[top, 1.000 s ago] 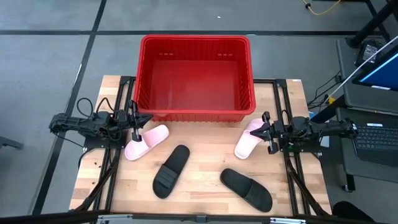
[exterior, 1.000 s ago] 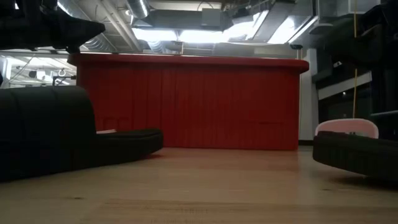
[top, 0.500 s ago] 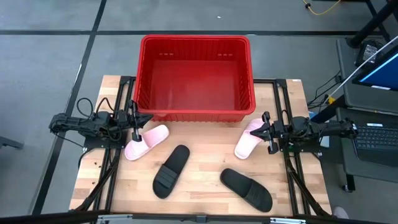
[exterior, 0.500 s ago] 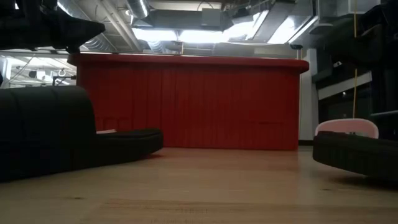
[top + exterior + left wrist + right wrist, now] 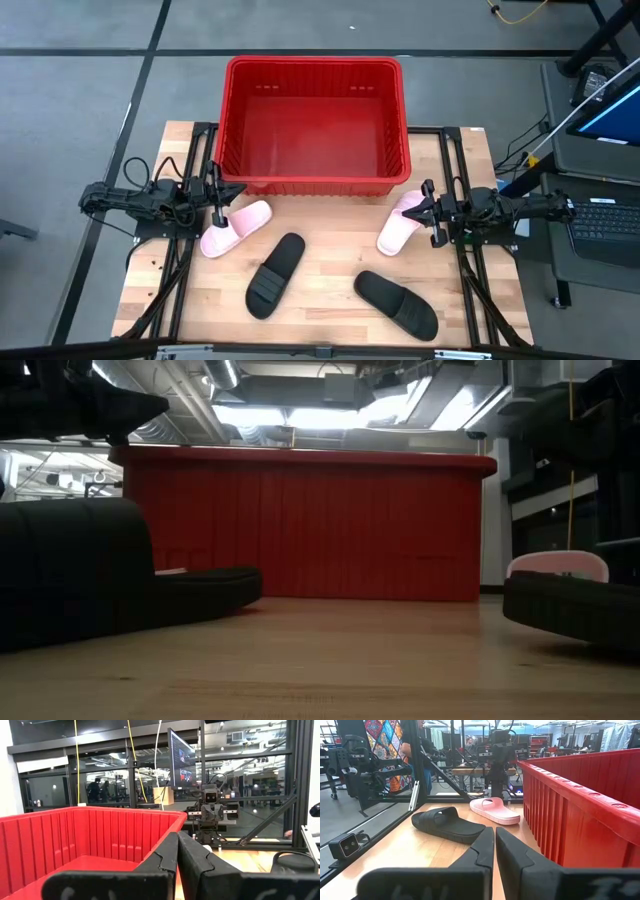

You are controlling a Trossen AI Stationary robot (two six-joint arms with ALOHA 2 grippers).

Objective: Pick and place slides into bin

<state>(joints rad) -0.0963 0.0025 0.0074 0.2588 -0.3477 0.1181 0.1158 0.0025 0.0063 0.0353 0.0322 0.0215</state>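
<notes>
resting on the table (image 5: 330,300), four slides (image 5: 276,274) before the bin (image 5: 314,70) — both grippers (image 5: 214,203) closed, empty

No readable text, label, brand, number or sign can be made out in any of the views. A lit monitor (image 5: 181,759) hanging in the room beyond the table shows screen content, but it is too small for anything on it to be read. A patterned, many-coloured hanging (image 5: 384,740) is seen in the background, and no writing can be told on it.
</notes>
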